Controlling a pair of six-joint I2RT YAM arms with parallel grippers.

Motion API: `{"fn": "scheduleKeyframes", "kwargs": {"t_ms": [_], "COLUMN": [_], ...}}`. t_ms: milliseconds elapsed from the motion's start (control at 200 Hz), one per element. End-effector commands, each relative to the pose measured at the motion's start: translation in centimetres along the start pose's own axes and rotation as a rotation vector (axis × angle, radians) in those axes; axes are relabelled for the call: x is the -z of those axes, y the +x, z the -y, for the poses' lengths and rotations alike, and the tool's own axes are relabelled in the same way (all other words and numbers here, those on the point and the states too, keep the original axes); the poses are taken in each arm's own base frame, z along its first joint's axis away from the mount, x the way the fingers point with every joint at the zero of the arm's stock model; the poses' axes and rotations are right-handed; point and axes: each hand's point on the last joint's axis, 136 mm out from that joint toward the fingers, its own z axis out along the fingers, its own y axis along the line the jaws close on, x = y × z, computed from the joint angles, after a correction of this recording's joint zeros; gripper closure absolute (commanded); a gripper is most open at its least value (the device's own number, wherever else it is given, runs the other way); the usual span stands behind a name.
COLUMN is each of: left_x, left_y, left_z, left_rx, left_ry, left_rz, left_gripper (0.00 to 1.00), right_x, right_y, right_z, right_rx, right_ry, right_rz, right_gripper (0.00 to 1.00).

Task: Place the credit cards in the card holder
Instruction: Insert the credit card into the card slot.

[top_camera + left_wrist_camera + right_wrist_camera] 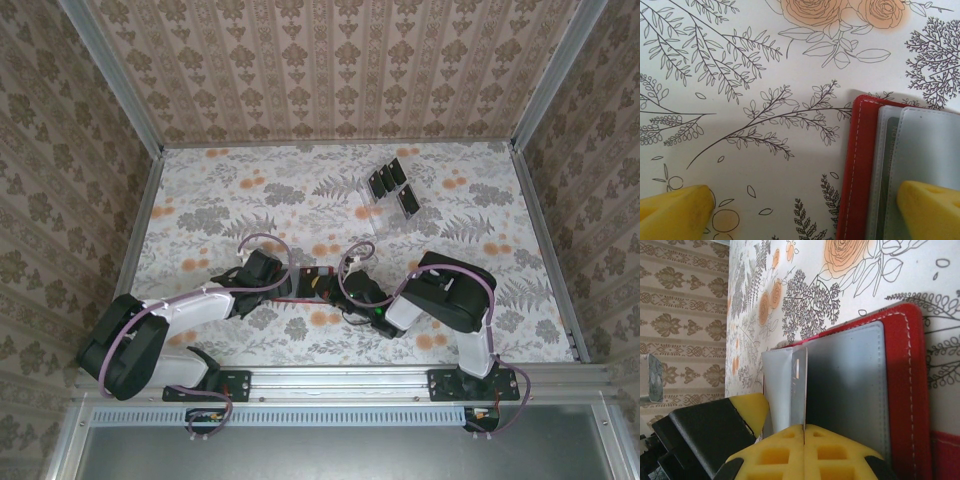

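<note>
Right gripper (804,434), pressed together on a thin sheet (799,390) (card or sleeve, unclear), should feed it straight along the card holder (900,390). Left gripper (802,214), spread, steadies the holder near the middle of the table (200,200). Credit cards (408,200) lie toward the far right corner.

no readable text, perhaps too blurred

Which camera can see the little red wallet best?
The right wrist view: the small red folding wallet lies open there, its grey inside and white stitching plain. The left wrist view catches one corner of it; the top view gives a thin red sliver of it.
</note>
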Motion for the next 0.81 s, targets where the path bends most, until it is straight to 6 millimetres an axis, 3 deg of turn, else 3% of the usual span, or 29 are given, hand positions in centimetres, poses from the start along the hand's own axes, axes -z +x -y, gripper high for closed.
{"fn": "scheduleKeyframes", "kwargs": {"t_ms": [0,800], "left_x": [-0.71,-0.72], "left_y": [3.63,3.75], "left_z": [-2.51,-2.56], "left_rx": [-0.017,-0.017], "left_ry": [-0.08,-0.081], "left_rz": [-0.123,-0.125], "left_gripper": [0.0,0.0], "right_x": [0.64,0.59], "right_y": [1.0,1.79], "right_z": [2.06,3.0], "right_rx": [-0.005,-0.088], "right_ry": [0.061,0.091], "right_rz": [-0.016,-0.016], "right_gripper": [1.0,1.0]}}
